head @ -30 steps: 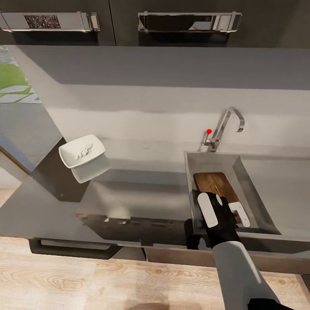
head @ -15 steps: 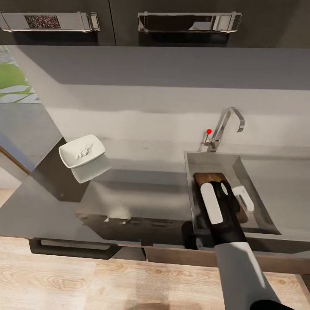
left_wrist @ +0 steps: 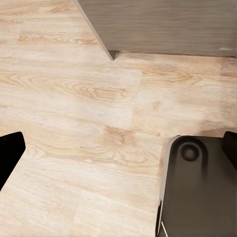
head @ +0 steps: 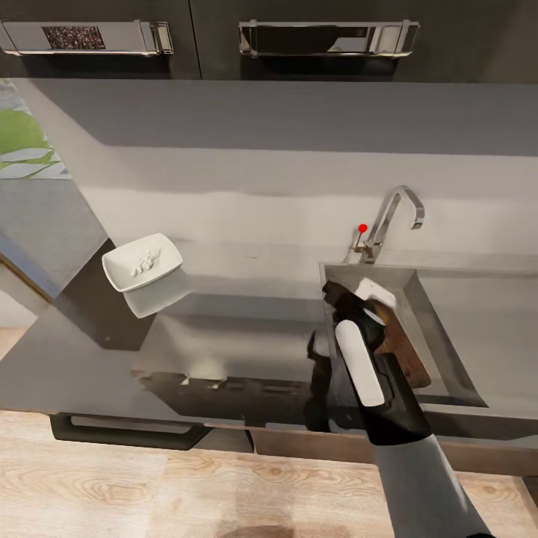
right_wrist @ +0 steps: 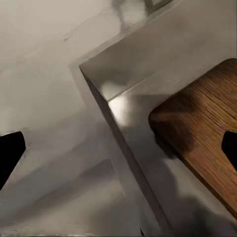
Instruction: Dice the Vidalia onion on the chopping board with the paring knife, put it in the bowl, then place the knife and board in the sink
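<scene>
The dark brown chopping board (head: 408, 353) lies inside the grey sink (head: 448, 329); one rounded corner of the chopping board (right_wrist: 202, 126) appears in the right wrist view. My right gripper (head: 356, 294) hovers open over the basin's left rim, holding nothing, its dark fingertips (right_wrist: 10, 154) spread wide apart. The white bowl (head: 142, 261) stands on the countertop (head: 246, 329) at far left and holds pale diced onion pieces (head: 144, 263). The paring knife is hidden. My left gripper (left_wrist: 118, 148) hangs open above the wooden floor.
A chrome faucet (head: 394, 215) with a red knob (head: 363, 228) stands behind the sink. Upper cabinets with bar handles (head: 325, 37) run along the top. The robot's dark base (left_wrist: 197, 192) sits on the floor by a cabinet corner.
My right gripper has moved from over the board toward the far-left part of the sink and turned. The board stays in the basin.
</scene>
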Available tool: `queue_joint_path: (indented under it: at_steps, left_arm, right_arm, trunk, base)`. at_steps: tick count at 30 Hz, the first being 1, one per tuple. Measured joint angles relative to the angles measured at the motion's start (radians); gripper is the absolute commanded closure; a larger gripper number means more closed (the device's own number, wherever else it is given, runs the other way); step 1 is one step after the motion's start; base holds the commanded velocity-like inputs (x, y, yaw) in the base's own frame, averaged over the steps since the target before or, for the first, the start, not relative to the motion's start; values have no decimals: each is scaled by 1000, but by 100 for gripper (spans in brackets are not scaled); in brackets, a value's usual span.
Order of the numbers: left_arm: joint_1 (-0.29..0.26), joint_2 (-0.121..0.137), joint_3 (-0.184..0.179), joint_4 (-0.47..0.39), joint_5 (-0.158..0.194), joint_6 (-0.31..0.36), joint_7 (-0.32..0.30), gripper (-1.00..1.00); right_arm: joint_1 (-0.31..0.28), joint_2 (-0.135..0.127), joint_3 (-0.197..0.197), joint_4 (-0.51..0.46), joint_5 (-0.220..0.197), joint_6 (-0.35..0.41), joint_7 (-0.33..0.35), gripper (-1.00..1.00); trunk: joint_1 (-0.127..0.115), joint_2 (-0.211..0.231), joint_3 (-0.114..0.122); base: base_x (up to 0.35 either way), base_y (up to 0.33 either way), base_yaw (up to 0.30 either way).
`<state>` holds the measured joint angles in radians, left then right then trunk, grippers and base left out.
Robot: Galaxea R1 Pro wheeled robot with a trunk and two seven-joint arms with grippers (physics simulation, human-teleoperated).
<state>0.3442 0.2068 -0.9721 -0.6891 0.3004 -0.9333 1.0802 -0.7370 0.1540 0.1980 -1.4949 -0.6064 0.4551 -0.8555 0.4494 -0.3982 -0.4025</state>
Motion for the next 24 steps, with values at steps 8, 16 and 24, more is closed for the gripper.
queue_joint_path:
  at_steps: [8,16,24]
  left_arm:
    - [0,0,1,0,0,0,0,-100]
    - [0,-1,2,0,0,0,0,-100]
    - [0,-1,2,0,0,0,0,-100]
  right_arm:
    - [19,-226,236,-12,3,-39,227,-100]
    - [20,-312,286,-19,-1,-141,287,-100]
    - [20,-314,287,-19,-3,-143,289,-100]
  trunk:
    - [0,0,0]
    - [0,0,0]
    - [1,0,0]
  base:
    - [-1,0,0]
    - [-161,0,0]
    - [-320,0,0]
